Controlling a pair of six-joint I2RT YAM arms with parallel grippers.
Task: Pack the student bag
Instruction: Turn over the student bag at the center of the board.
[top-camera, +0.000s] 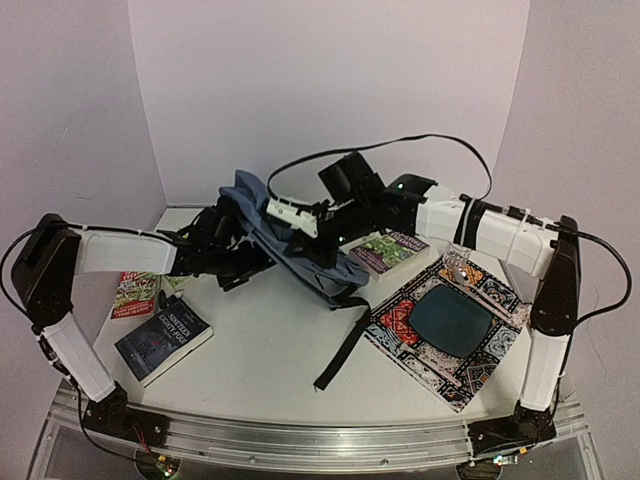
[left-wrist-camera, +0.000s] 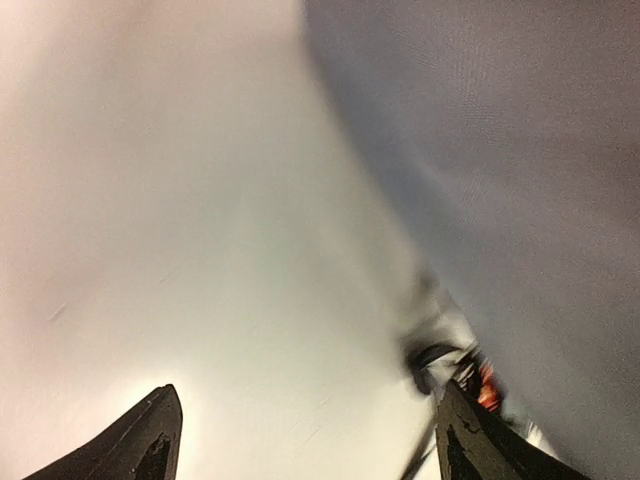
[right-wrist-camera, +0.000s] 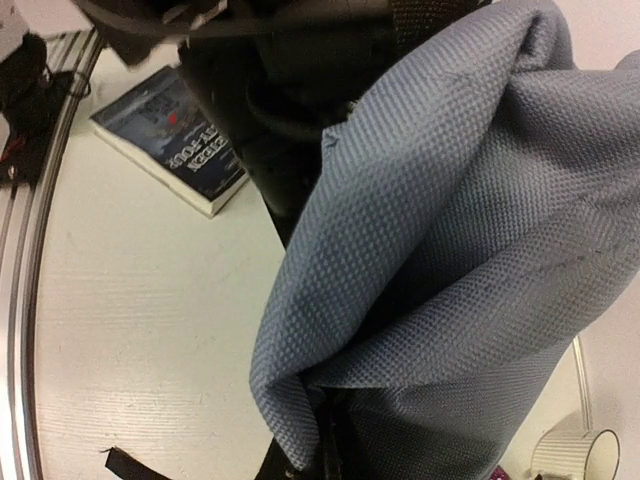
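Observation:
The student bag (top-camera: 300, 250) is a slate-blue fabric backpack lying crumpled at the middle back of the table, with a black strap (top-camera: 340, 352) trailing toward the front. My right gripper (top-camera: 292, 213) reaches in from the right and is shut on the bag's upper fabric, holding a fold raised. In the right wrist view the blue weave (right-wrist-camera: 450, 230) covers the right part of the frame and hides the fingers. My left gripper (top-camera: 232, 258) sits at the bag's left side. In its own blurred view the gripper (left-wrist-camera: 305, 440) is open, nothing between the fingers, with bag fabric (left-wrist-camera: 520, 180) to the right.
A dark blue book (top-camera: 163, 337) (right-wrist-camera: 170, 140) and a red-green book (top-camera: 135, 293) lie front left. A green-purple book (top-camera: 385, 250) lies right of the bag. A patterned mat (top-camera: 400, 325) at the right carries a dark teal slab (top-camera: 450, 320).

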